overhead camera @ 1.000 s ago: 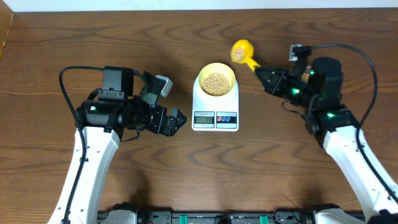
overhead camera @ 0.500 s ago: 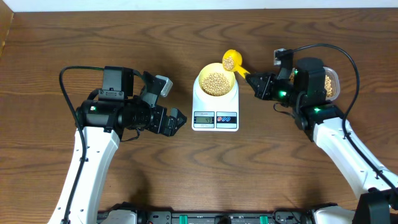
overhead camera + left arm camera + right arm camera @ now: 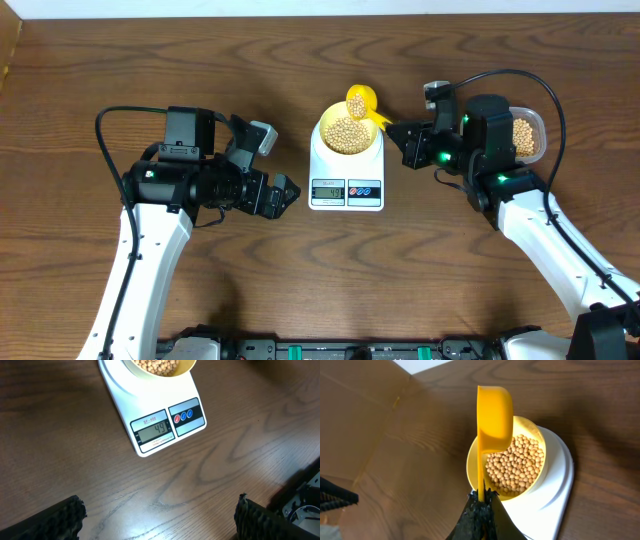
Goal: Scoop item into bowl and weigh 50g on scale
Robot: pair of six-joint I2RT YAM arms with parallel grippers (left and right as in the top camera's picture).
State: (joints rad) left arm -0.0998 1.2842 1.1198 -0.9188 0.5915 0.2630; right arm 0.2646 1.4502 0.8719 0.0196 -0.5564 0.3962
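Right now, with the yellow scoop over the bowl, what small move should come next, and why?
Probably tip the scoop slightly so a few beans drop into the bowl: the right gripper holds it above the rim, and the scale reads forty-something.

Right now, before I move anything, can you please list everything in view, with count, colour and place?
table: one, brown wood, under everything
scale: one, white, table centre
bowl: one, pale yellow, on the scale
beans: many, beige, in the bowl and in the tub; some seem to be in the scoop
scoop: one, bright yellow, tilted above the bowl's rim, handle in the right gripper
tub: one, clear, behind the right arm, partly hidden
left gripper: one, black, open, left of the scale, holds nothing
right gripper: one, black, shut on the scoop's handle, right of the bowl
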